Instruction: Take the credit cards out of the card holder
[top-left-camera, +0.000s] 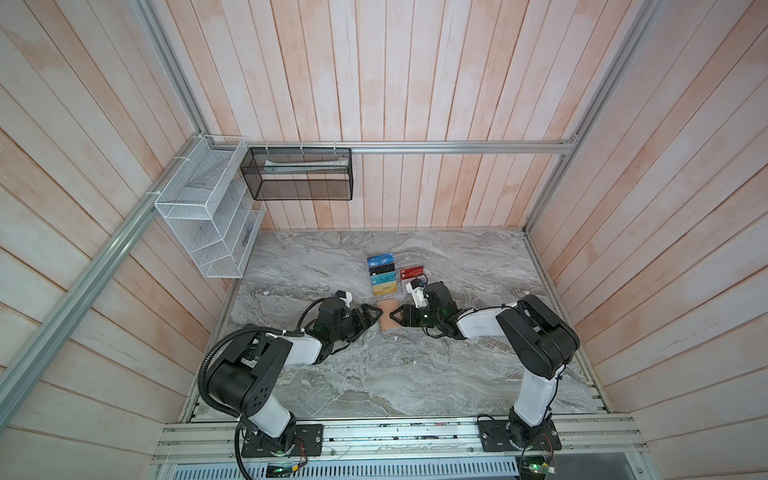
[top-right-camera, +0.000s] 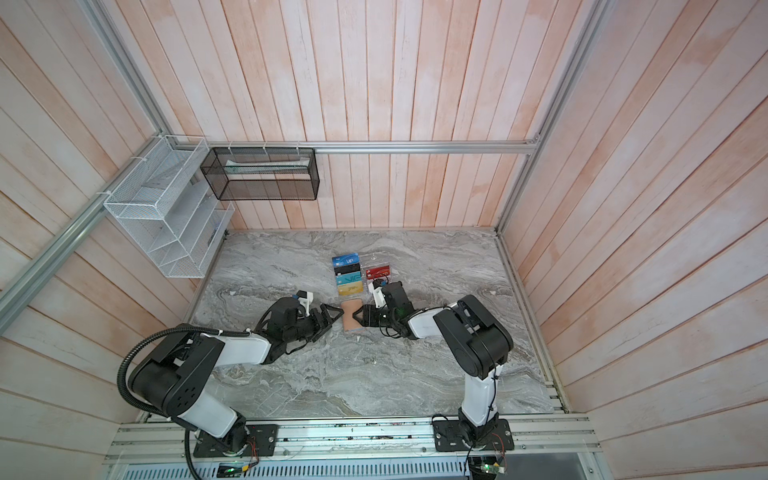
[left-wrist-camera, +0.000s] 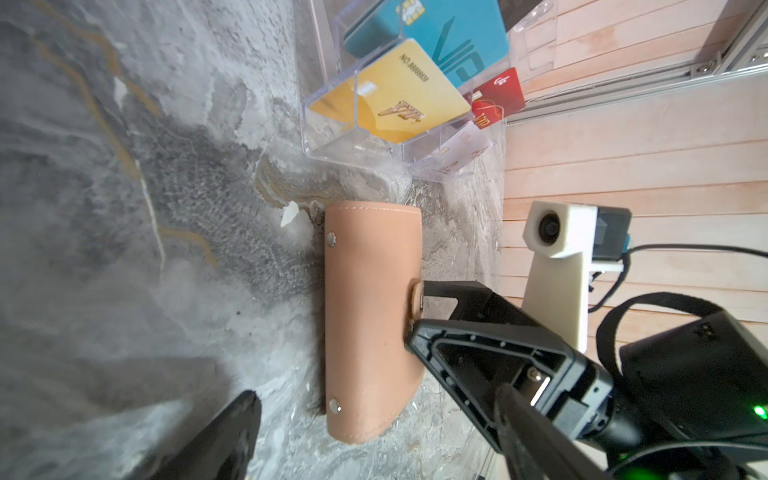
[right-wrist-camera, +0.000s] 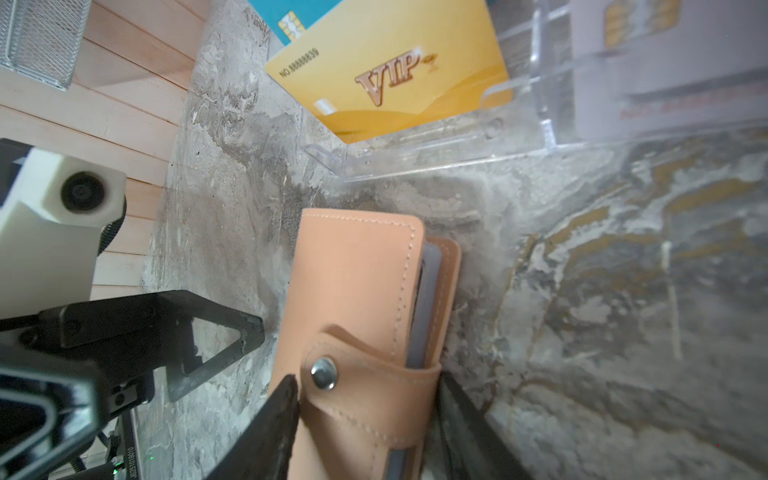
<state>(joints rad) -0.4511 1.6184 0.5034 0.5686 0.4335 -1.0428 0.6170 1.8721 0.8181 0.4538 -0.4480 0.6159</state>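
Note:
The card holder (top-left-camera: 388, 318) (top-right-camera: 351, 318) is a tan-pink wallet, shut, with its snap strap fastened. It rests on the marble table between my two grippers. My right gripper (right-wrist-camera: 368, 380) (top-left-camera: 401, 318) is closing on the card holder (right-wrist-camera: 353, 282) at the strap end, one finger on each cover. My left gripper (left-wrist-camera: 376, 395) (top-left-camera: 374, 318) stands open at the opposite end of the card holder (left-wrist-camera: 370, 324), its fingers wide apart and clear of it. A grey-blue inner edge shows between the covers in the right wrist view. The credit cards inside are hidden.
A clear acrylic stand (top-left-camera: 409, 259) (left-wrist-camera: 332, 141) with several coloured VIP cards stands just behind the wallet. A white wire rack (top-left-camera: 203, 216) and a black mesh basket (top-left-camera: 297, 174) hang on the back-left walls. Wooden walls enclose the marble table (top-left-camera: 374, 374).

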